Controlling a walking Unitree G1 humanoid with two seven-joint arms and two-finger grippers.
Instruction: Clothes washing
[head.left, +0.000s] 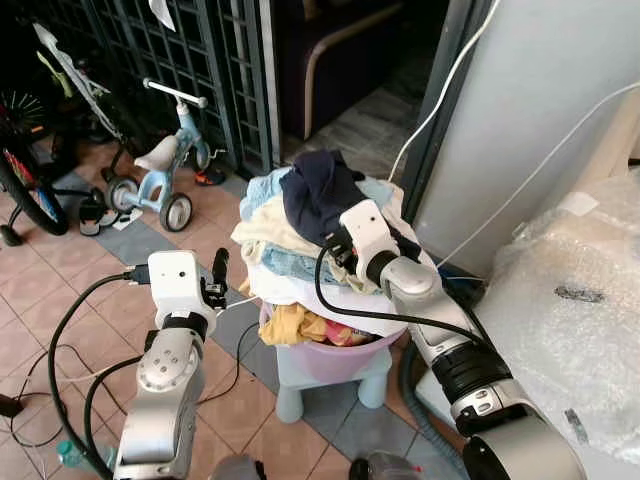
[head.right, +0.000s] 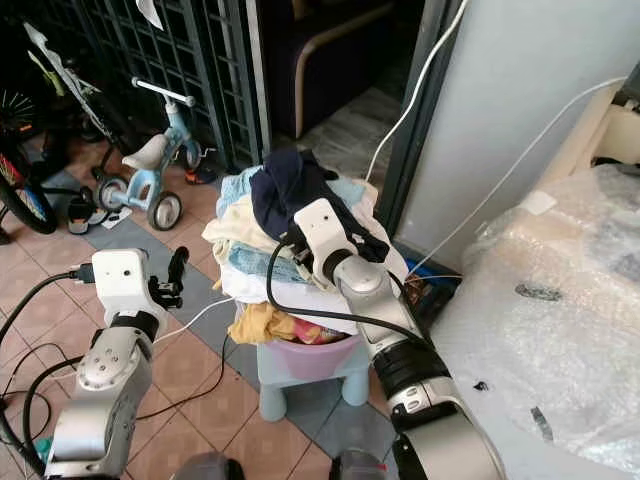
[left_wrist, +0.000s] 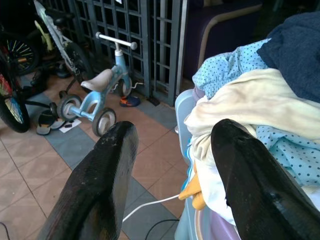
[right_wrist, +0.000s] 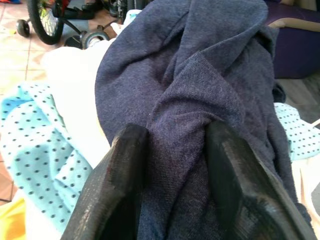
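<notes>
**Navy garment pinched at the top of the laundry heap**

Terracotta and grey floor tiles (head.left: 60, 300) are seen beneath a pale blue stool (head.left: 330, 375), on which a pink laundry basket (head.left: 335, 352) is set, piled high with clothes. A navy garment (head.left: 318, 190) is draped at the top of the heap, over a cream cloth (head.left: 268, 232) and a light blue dotted cloth (right_wrist: 35, 145); a yellow cloth (head.left: 290, 325) hangs out near the rim.

The right gripper (right_wrist: 172, 165) is pressed into the pile from 5 o'clock, and a fold of the navy garment is clamped between its two black fingers (right_wrist: 120, 175). The topmost piece appears to have been chosen because it can be lifted free without dragging the others. The left gripper (left_wrist: 172, 165) is held with its fingers spread and nothing between them, beside the basket at 9 o'clock, probably kept ready to steady the load.

A blue tricycle (head.left: 170, 160) is parked at 10 o'clock before a dark metal grille (head.left: 180, 50), with a bicycle wheel (head.left: 25, 185) and sandals (head.left: 95, 212) farther out. A grey wall and a bubble-wrapped bulk (head.left: 580, 310) stand at 2 to 3 o'clock. A white cable (head.left: 440, 85) and black arm cables (head.left: 70, 350) run close by and could be snagged as the garment is raised.
</notes>
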